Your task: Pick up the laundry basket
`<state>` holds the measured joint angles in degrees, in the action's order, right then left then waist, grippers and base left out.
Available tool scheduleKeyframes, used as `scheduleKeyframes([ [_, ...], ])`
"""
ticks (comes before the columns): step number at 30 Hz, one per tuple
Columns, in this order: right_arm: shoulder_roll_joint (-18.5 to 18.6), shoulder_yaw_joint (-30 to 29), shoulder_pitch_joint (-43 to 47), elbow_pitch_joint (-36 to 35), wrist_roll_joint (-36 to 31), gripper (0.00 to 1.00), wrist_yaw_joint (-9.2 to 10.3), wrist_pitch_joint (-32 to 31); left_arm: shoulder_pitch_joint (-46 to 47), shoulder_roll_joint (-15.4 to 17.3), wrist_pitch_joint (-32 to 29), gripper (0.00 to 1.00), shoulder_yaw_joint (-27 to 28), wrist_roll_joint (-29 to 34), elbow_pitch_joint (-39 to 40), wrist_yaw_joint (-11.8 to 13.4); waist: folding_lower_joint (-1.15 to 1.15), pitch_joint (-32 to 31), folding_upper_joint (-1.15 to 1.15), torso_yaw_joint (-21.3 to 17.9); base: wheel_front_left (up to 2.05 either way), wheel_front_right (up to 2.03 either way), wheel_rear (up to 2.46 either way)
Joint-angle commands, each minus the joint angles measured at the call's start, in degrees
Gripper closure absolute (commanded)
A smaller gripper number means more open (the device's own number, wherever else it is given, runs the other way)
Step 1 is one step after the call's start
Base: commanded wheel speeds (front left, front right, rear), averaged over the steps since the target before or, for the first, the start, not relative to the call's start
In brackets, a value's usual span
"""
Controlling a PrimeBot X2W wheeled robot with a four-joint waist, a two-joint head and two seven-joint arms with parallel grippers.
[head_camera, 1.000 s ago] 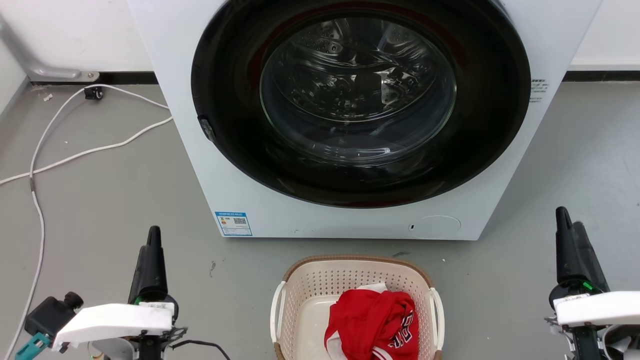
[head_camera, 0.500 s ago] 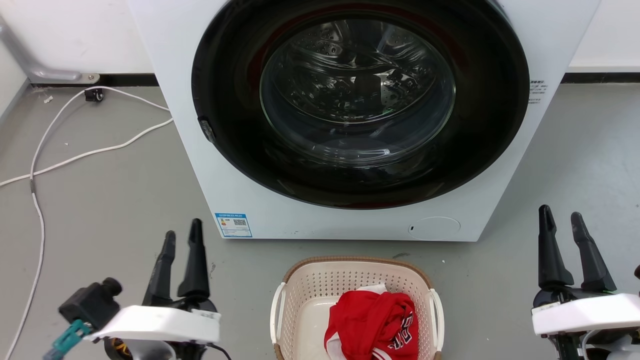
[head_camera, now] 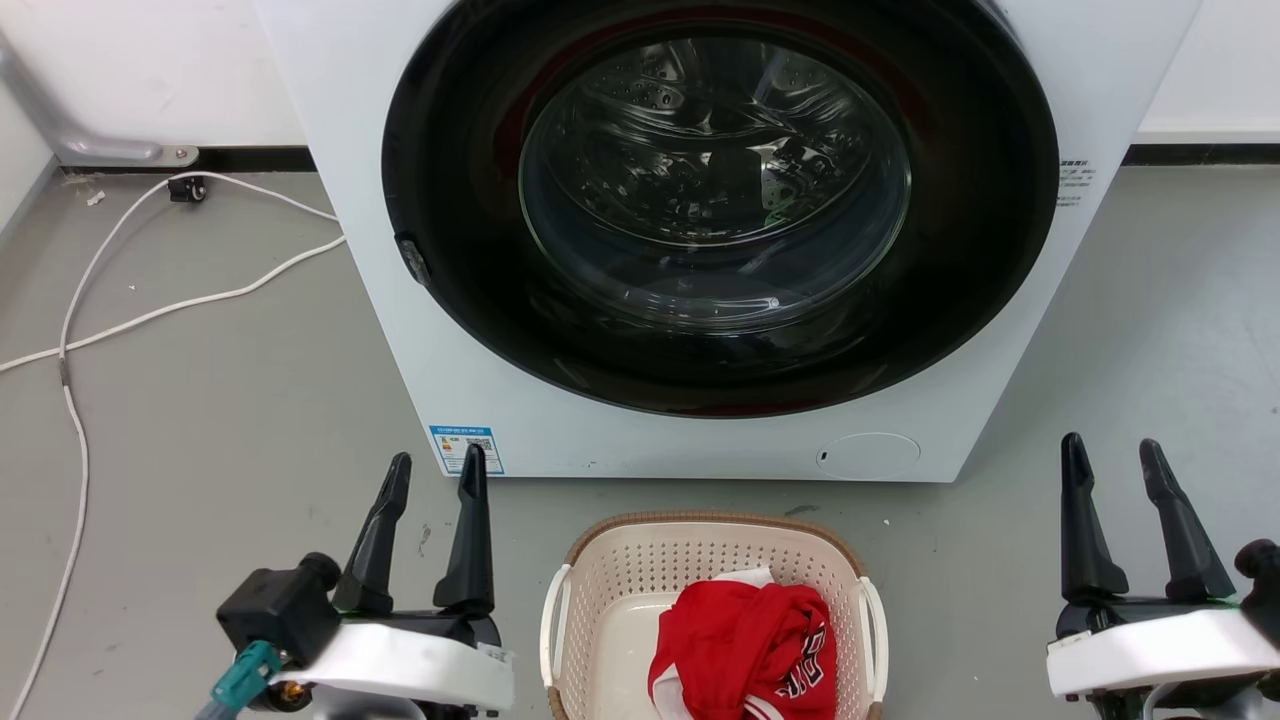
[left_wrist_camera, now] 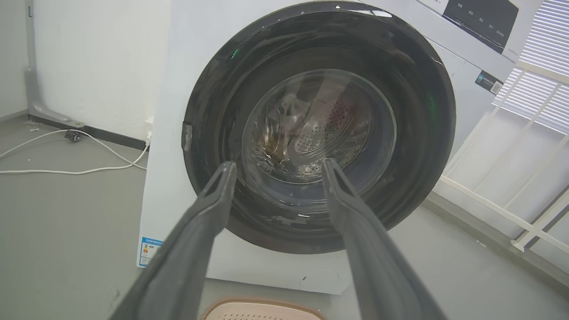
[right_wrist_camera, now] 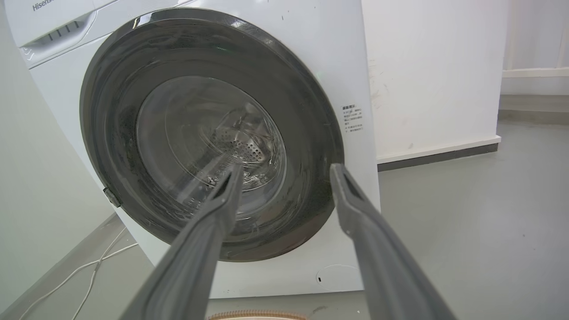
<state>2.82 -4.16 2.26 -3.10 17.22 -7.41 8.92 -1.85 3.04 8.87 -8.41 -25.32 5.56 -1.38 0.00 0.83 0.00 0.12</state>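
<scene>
1. Nearest me, the cream plastic rounded-rectangular laundry basket with perforated walls and a brown woven-look rim sits on the grey floor, low in the middle of the head view and between my two arms. A crumpled red garment is heaped just right of its middle.
2. My left fingers are spread apart and hold nothing. They stand just beside the basket's white left handle without touching it, and they point toward the washer, not down at the handle.
3. My right fingers are parted about as wide and also empty, well apart from the white right handle.
4. Because the two sides are uneven, I judge that the left could arrive first and shove the light basket sideways. A lift by one handle would tip it and spill the garment.
5. Just behind stands the white front-loading washing machine with its dark round glass door. A lift that swings forward could knock the rim against it.
6. Farthest left, a white cable trails over the floor, well apart from the basket.
</scene>
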Motion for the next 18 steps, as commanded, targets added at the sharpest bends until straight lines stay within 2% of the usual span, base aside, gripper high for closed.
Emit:
scheduleKeyframes([
  [1,0.1,-0.1,0.2,-0.3,-1.4,0.00,-0.11,0.5,0.1,0.5,0.6,0.00,-0.4,1.4,0.9,0.3,0.00,0.0,0.00,0.0,0.00,0.00,0.00],
  [9,0.1,-0.4,0.7,0.5,-6.4,0.00,-0.12,1.6,0.0,2.0,1.6,0.00,-3.6,6.4,0.8,3.0,0.00,0.1,0.00,-0.1,0.00,0.00,0.00],
  [18,0.1,-0.8,1.1,0.9,-11.3,0.00,-0.12,2.8,0.3,3.5,2.8,0.00,-6.8,10.9,0.9,4.7,0.00,0.5,0.00,-0.3,0.00,0.00,0.00],
])
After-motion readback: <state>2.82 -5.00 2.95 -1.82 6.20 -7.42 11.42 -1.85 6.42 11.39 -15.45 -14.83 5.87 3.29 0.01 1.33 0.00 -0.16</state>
